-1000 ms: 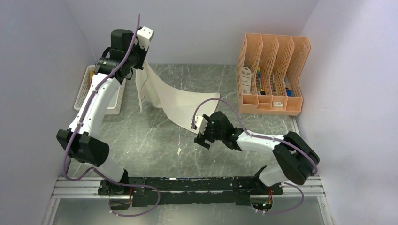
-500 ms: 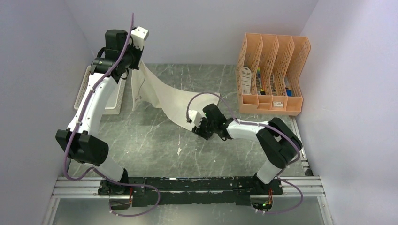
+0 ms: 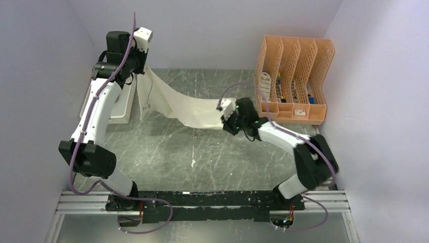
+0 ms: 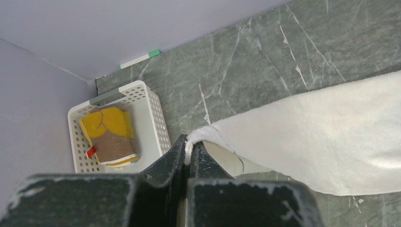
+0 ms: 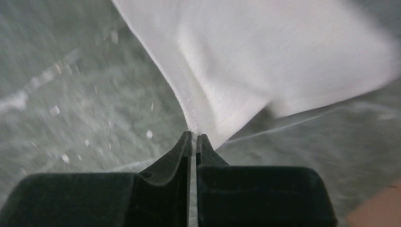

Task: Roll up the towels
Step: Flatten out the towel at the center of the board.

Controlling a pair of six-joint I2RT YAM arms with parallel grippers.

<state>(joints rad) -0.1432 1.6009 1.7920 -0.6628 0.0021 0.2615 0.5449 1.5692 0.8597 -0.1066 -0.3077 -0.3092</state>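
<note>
Towels, two.
- One cream-white terry towel (image 3: 177, 104), hanging in a sagging span between the two grippers above the far half of the grey-green marbled table (image 3: 202, 157). Whether its lowest fold touches the table we cannot tell.
- One mustard-yellow and brown folded towel (image 4: 109, 135) with a pale edge, lying inside the white perforated plastic basket (image 4: 151, 113) at the far left corner.

Grippers, two.
- The left gripper (image 4: 188, 144) is raised high at the far left, its jaws pinched tight on a corner of the cream-white towel.
- The right gripper (image 5: 194, 137) has its jaws pressed together on the towel's hemmed edge, close to the organiser.

Other fixtures: one basket, and one peach-orange latticed file organiser (image 3: 293, 76) with four upright slots at the far right.

Changes from one second ago:
- The right gripper then stood wide open over the towel's near corner on the table. We now find it clamped on that edge and carried up and to the far right.
- The left gripper has drawn further left.
- The towel, then draped down onto the table, is now pulled out between the two.

Hard to make out:
- The right wrist view is blurred.
- The left arm covers most of the basket in the top view.
- The organiser's contents are too small to identify.
</note>
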